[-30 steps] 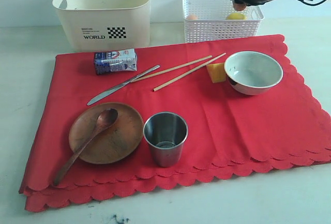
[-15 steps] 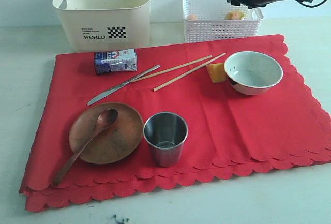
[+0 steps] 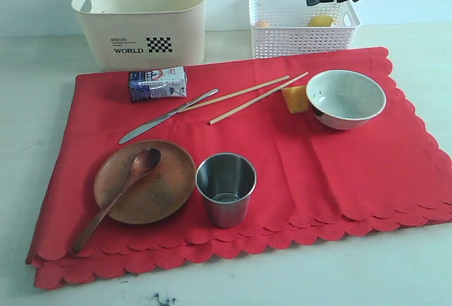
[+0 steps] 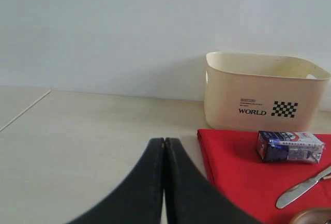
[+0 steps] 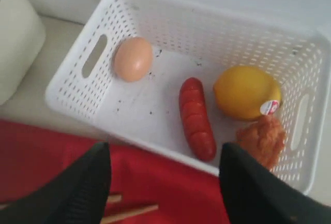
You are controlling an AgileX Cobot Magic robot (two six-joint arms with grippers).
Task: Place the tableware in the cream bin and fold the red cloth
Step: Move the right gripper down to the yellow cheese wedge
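The red cloth (image 3: 282,165) lies spread on the table. On it rest the wooden plate (image 3: 166,186) with the wooden spoon (image 3: 116,200) across it, the knife (image 3: 166,115), two chopsticks (image 3: 247,96), the steel cup (image 3: 226,187) and the white bowl (image 3: 346,97). The cream bin (image 3: 141,16) stands behind the cloth's far left corner. My right gripper (image 5: 164,149) hangs open and empty above the basket's near wall. My left gripper (image 4: 164,141) is shut on nothing, high over bare table left of the cloth (image 4: 243,167), facing the bin (image 4: 258,89).
A white lattice basket (image 3: 304,41) at the back right holds an egg (image 5: 133,58), a sausage (image 5: 196,118), a lemon (image 5: 245,92) and an orange-brown food piece (image 5: 264,138). A milk carton (image 3: 157,83) and a yellow block (image 3: 294,99) lie on the cloth.
My right gripper opened wider, let go of an orange food piece into the basket, and rose above it. Everything on the cloth stayed put.
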